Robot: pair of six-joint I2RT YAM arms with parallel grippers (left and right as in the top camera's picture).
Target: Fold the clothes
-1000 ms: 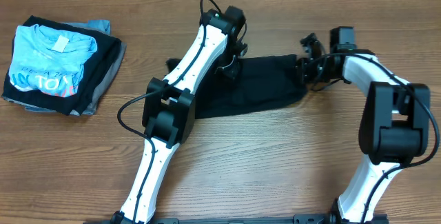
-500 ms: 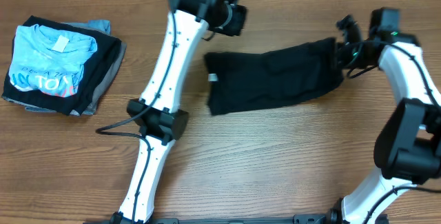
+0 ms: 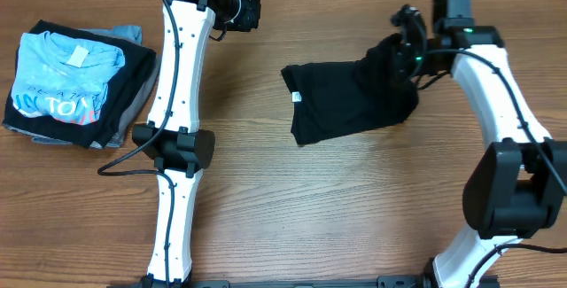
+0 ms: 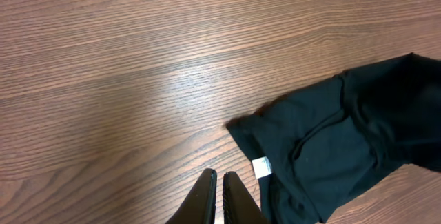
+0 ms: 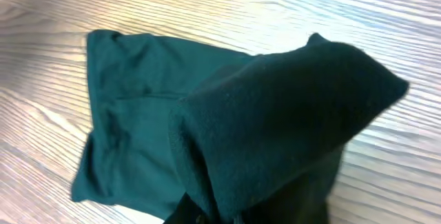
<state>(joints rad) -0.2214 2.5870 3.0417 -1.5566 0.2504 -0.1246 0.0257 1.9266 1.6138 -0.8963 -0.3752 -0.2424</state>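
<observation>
The clothes, a plain black T-shirt (image 3: 345, 106), lie bunched on the wooden table right of centre, with a white label (image 3: 297, 97) at the left end. My right gripper (image 3: 400, 53) is shut on the shirt's right end and holds it raised above the table. In the right wrist view the fabric (image 5: 275, 107) drapes over the fingers and hides them. My left gripper (image 3: 244, 9) hovers near the table's far edge, well left of the shirt. In the left wrist view it (image 4: 216, 182) is shut and empty, with the shirt (image 4: 344, 134) to its right.
A stack of folded garments sits at the table's left edge, with a light blue lettered T-shirt (image 3: 64, 80) on top and grey and black layers under it. The left arm's links (image 3: 173, 137) stretch from the near edge to the far edge.
My left gripper has let go of the shirt and swung away toward the table's far edge. The right gripper dragged the shirt rightward, then lifted its right end and brought it back leftward.
</observation>
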